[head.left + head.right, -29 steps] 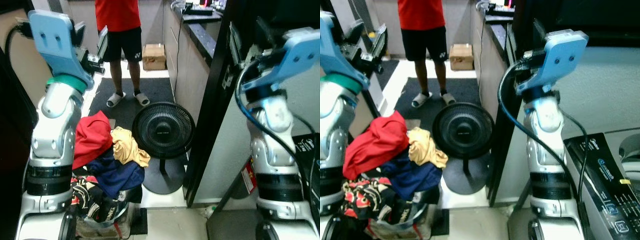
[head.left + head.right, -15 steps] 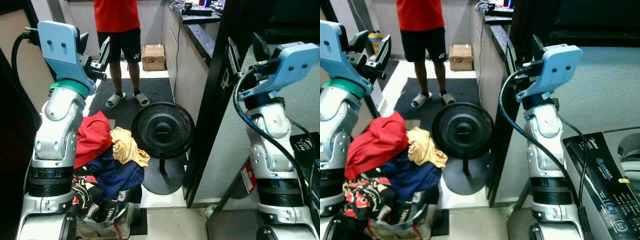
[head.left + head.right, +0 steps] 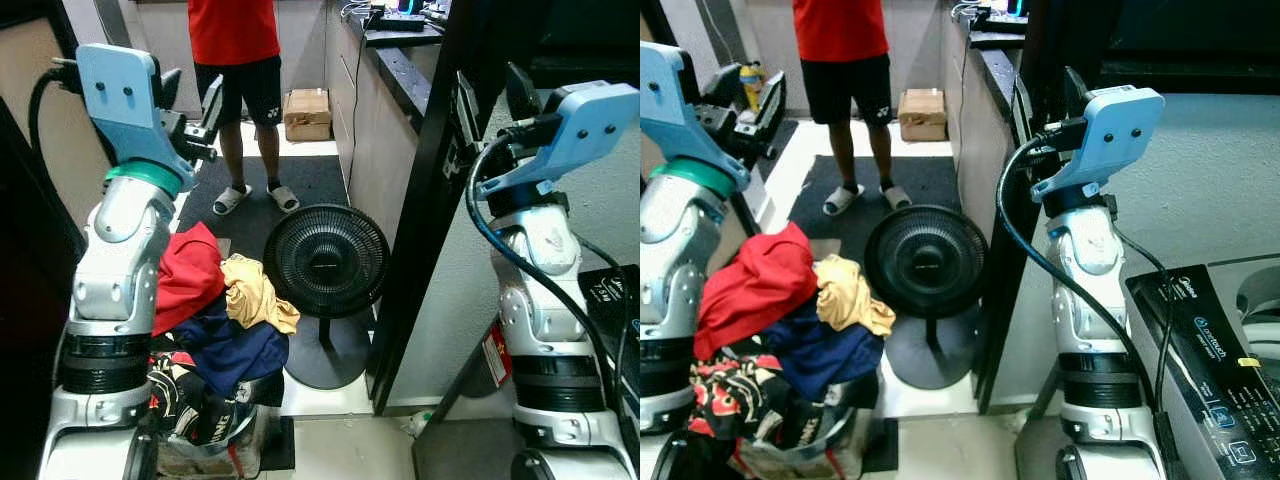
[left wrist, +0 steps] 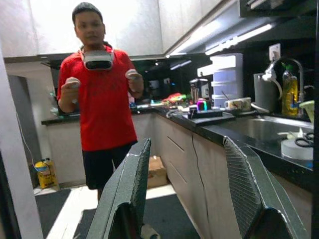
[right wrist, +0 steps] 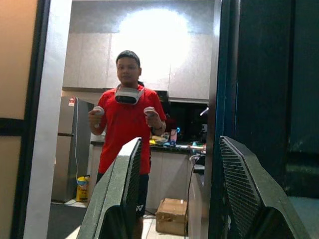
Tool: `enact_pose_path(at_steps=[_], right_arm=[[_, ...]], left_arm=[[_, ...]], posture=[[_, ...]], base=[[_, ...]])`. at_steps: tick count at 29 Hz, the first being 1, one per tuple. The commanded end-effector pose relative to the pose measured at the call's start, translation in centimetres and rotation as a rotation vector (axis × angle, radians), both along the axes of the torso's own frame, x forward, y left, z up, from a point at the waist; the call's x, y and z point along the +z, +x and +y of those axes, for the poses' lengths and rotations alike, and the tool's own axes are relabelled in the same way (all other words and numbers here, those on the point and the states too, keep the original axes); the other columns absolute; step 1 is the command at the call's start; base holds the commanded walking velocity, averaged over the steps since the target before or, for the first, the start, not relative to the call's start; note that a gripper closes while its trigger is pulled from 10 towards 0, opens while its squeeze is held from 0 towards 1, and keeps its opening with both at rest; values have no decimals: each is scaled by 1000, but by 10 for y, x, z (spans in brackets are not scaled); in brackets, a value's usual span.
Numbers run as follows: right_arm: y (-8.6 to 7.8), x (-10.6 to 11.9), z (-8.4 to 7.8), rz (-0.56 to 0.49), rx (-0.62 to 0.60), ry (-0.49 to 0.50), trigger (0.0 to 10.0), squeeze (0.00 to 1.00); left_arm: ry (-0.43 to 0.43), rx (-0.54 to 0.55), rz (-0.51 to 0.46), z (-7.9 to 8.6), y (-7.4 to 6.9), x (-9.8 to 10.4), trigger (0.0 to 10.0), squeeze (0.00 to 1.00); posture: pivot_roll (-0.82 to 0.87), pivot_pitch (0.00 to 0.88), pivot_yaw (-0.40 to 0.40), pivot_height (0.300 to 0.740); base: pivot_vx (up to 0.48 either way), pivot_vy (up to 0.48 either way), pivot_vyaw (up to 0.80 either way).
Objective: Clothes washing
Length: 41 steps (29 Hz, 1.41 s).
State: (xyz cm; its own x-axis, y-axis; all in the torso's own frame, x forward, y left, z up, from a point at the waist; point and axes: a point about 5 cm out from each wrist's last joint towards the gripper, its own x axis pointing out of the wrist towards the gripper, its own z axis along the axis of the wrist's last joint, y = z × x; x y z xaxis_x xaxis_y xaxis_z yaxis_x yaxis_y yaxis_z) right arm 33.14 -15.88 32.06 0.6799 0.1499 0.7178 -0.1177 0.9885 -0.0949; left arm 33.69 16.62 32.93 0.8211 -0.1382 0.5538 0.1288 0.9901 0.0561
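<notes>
Both grippers, left gripper (image 4: 187,199) and right gripper (image 5: 174,199), ride chest-high with fingers spread wide and empty, probably ready to reach. Heaped clothes (image 3: 225,310) overflow their basket (image 3: 215,450) on the floor beside the fan (image 3: 325,262), below the left arm, untouched.

- A heap of clothes (image 3: 215,310) sits in a basket (image 3: 205,450) at lower left — just left of the floor fan (image 3: 325,262).
- A person (image 3: 238,60) stands behind the fan, on a mat (image 3: 300,185).
- A cardboard box (image 3: 306,112) lies behind the person, beside the counter (image 3: 400,70).
- The washing machine (image 3: 1215,370) stands at far right.
</notes>
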Motion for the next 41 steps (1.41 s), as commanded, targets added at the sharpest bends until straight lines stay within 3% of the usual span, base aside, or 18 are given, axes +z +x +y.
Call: enact_pose_path(at_steps=[1, 7, 13, 14, 15, 17, 21, 23, 26, 34, 39, 41], right_arm=[[3, -12, -1, 49, -2, 13, 10000, 0], [3, -22, 0, 82, 5, 23, 10000, 0], [3, -44, 5, 164, 58, 6, 10000, 0], [2, -61, 8, 216, 75, -24, 10000, 0], [2, -61, 8, 216, 75, -24, 10000, 0], [1, -101, 8, 350, 79, -32, 10000, 0], [0, -124, 6, 428, 74, -5, 10000, 0], [-6, -149, 8, 509, 72, -11, 10000, 0], [-10, -164, 9, 558, 73, -27, 10000, 0], [-20, -176, 10, 600, 101, -63, 10000, 0], [-15, -162, 15, 547, 92, -34, 10000, 0], [-10, -153, 25, 516, 109, -21, 10000, 0]], left_arm=[[10, 7, 39, 0, 1, -10, 10000, 0], [19, 10, 42, 1, -2, -14, 10000, 0], [70, -20, 99, -9, -6, -36, 10000, 0], [87, -20, 142, -11, -6, -50, 10000, 0], [87, -20, 142, -11, -6, -50, 10000, 0], [107, -37, 237, -17, -9, -83, 10000, 0], [129, -47, 283, -21, -13, -102, 10000, 0], [128, -27, 368, -17, -15, -130, 10000, 0], [140, -5, 415, -12, -17, -146, 10000, 0], [167, 4, 438, -8, -22, -155, 10000, 0], [158, -15, 423, -14, -23, -151, 10000, 0], [158, -22, 398, -19, -19, -145, 10000, 0]], posture=[[29, 0, 53, 740], [32, 0, 48, 740], [37, 0, 48, 740], [39, 0, 43, 740], [39, 0, 43, 740], [44, 0, 43, 740], [44, 0, 41, 740], [45, 0, 40, 740], [45, 0, 38, 740], [41, 0, 33, 740], [41, 2, 26, 740], [44, 0, 26, 740]], base=[[0, 0, 0], [0, 0, 0], [0, 0, 0], [0, 0, 0], [0, 0, 0], [0, 0, 0], [0, 0, 0], [0, 0, 0], [0, 0, 0], [0, 0, 0], [0, 0, 0], [0, 0, 0]])
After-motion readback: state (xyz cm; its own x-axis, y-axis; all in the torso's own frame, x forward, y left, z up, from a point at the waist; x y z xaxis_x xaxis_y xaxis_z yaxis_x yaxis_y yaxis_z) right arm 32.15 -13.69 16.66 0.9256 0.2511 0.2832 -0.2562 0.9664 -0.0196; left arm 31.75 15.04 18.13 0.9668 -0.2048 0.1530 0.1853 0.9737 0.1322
